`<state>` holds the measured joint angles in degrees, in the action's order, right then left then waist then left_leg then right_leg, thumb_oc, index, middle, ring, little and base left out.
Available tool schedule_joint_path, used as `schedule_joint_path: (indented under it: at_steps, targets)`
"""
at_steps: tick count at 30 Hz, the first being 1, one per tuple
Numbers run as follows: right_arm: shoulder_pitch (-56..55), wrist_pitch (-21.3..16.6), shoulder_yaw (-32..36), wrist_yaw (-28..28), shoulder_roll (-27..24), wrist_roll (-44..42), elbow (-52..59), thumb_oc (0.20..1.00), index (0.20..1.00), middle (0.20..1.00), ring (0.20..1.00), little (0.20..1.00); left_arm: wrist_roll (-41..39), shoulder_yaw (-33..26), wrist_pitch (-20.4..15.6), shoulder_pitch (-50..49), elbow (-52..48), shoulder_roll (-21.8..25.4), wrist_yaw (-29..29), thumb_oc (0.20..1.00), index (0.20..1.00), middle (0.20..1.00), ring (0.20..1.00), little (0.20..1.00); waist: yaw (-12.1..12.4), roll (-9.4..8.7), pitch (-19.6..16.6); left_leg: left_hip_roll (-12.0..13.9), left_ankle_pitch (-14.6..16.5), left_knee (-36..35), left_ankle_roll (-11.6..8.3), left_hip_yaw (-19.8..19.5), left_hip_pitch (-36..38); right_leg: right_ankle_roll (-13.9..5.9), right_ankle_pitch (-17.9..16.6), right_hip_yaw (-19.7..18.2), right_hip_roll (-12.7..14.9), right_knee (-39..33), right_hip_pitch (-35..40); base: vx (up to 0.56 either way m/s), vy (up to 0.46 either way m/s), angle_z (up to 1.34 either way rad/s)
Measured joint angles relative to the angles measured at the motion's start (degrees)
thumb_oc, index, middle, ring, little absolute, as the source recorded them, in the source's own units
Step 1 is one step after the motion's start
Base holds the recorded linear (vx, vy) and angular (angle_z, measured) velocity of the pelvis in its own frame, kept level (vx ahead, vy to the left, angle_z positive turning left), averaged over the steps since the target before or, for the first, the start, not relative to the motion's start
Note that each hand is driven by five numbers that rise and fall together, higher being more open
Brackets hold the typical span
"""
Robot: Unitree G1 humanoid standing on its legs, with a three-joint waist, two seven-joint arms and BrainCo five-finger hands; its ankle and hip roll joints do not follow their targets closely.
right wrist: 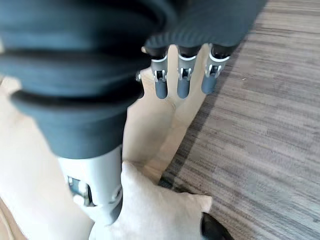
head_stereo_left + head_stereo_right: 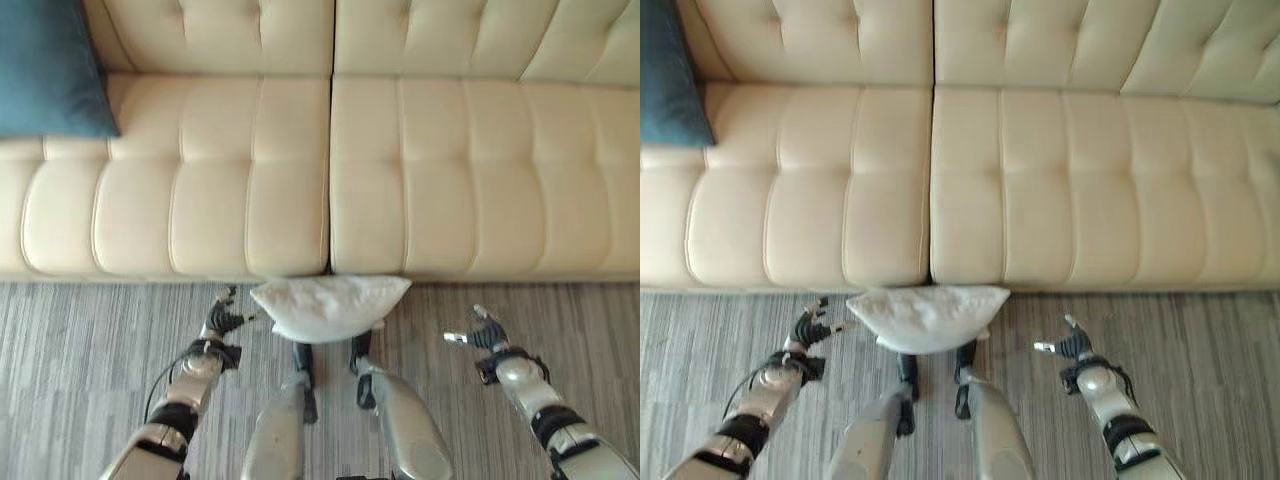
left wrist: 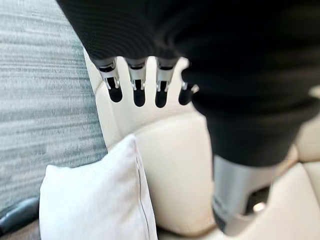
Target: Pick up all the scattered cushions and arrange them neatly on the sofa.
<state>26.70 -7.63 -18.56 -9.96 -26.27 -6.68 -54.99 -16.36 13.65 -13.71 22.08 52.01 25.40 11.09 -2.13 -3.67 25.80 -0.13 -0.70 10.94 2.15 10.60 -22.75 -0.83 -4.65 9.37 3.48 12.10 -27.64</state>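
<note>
Left hand [image 2: 222, 322] hangs over the floor [image 2: 90, 350] just in front of the sofa [image 2: 420, 190], fingers [image 3: 138, 82] straight and spread, thumb apart; it holds nothing. In the eye views its fingertips lie just beside the left corner of the white cushion [image 2: 328, 305]; whether they touch it cannot be told. Right hand [image 2: 478, 332] hangs over the floor on the other side, fingers [image 1: 183, 80] likewise straight and loosely apart, empty, and set apart from the cushion's right corner with bare floor between. The white cushion lies between the two hands, close against the front base of the sofa under the seam where the two seat sections meet, its upper edge touching or nearly touching the sofa's lower front. It sits nearer the left hand than the right. In the left wrist view the cushion's piped edge [image 3: 135, 185] stands against the cream sofa front, past the fingers and not within their reach of grasp; in the right wrist view one corner of the cushion [image 1: 200, 202] shows on the floor beside the sofa base, clear of that hand's fingers. A blue cushion [image 2: 45, 65] rests on the far left of the seat, leaning on the backrest, well apart from both hands.
</note>
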Motion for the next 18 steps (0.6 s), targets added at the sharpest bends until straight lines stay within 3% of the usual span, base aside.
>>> schedule_joint_path:
  at_steps: [2,5,8,12,14,16,17,18]
  targets:
    - [9.33,-0.86,-1.21,-1.33,-0.09,-1.36,-0.94,1.0,1.0,1.0,1.0,1.0,-1.38,-0.19,-0.61,5.97,0.58,1.42,1.14,1.0,1.0,1.0,1.0,1.0,0.31,0.16,5.88,-0.26,0.51,2.71,1.02,1.72,-4.14,-0.17,-0.76,-1.36,0.71,1.5,-4.0,-0.23,-0.005,-0.24]
    - [14.08,-1.01,-3.45,-2.48,-0.28,-3.36,-1.77,1.0,1.0,1.0,1.0,1.0,-3.63,0.27,-1.31,9.99,0.74,2.74,2.49,1.0,1.0,1.0,1.0,1.0,0.89,0.2,5.95,0.14,0.89,5.36,1.24,2.5,-11.19,-0.65,-0.66,-1.71,1.17,3.05,-10.59,-0.12,-0.032,-0.05]
    - [19.88,-0.82,-6.42,-3.9,-0.78,-3.74,-2.1,1.0,1.0,1.0,1.0,1.0,-5.34,0.53,-2.2,14.41,1.2,4.57,3.68,1.0,1.0,1.0,1.0,1.0,0.75,0.34,7.23,0.63,1.68,12.34,1.88,2.24,-19.98,1.08,-0.08,-1.67,1.84,9.46,-19.17,-0.17,-0.034,0.11]
    - [27.86,-1.29,-8.39,-6.41,0.95,-4.8,-3.14,1.0,1.0,1.0,1.0,1.0,-6.27,5.53,-2.75,17.76,5.65,3.93,4.72,1.0,1.0,1.0,1.0,1.0,0.71,0.41,7.58,3.24,8.24,30.55,2.32,1.64,-35.69,3.65,5.9,-1.83,2.49,26.81,-34.57,-0.09,-0.052,0.01]
    - [29.37,-1.44,-8.19,-7.49,2.03,-5.88,-5.0,1.0,1.0,1.0,1.0,1.0,-6.23,8.25,-2.53,18.68,7.79,2.57,4.84,1.0,1.0,1.0,1.0,1.0,0.67,0.36,7.53,3.85,10.12,35.97,2.24,1.05,-41.02,3.4,8.43,-1.79,2.92,32.05,-39.9,-0.04,-0.052,0.12]
    - [31.06,-1.34,-8.62,-7.68,3.79,-7.0,-5.28,1.0,1.0,1.0,1.0,1.0,-6.09,10.46,-1.91,20.06,7.34,0.86,5.13,1.0,1.0,1.0,1.0,1.0,0.76,0.26,7.47,4.43,10.89,39.55,2.54,0.76,-47.19,4.35,9.11,-1.81,2.91,35.25,-45.91,-0.01,-0.057,0.02]
    - [31.85,-1.34,-10.15,-8.13,5.19,-7.75,-5.2,0.834,0.834,0.834,0.834,0.834,-6.04,11.77,-1.59,21.79,7.06,-0.45,5.71,1.0,1.0,1.0,1.0,1.0,0.69,0.26,7.47,4.58,10.89,40.2,2.54,0.73,-49.2,4.34,9.11,-1.85,2.91,35.93,-47.91,0.0,-0.04,0.0]
    - [32.39,-1.34,-10.21,-8.22,5.98,-8.07,-5.19,0.2,0.2,0.2,0.2,0.2,-6.03,12.44,-1.49,23.02,6.69,-1.18,5.98,0.495,0.495,0.495,0.495,0.495,0.56,0.26,7.46,4.62,10.89,40.48,2.54,0.67,-50.14,4.33,9.12,-1.88,2.9,36.14,-48.79,0.0,0.0,0.0]
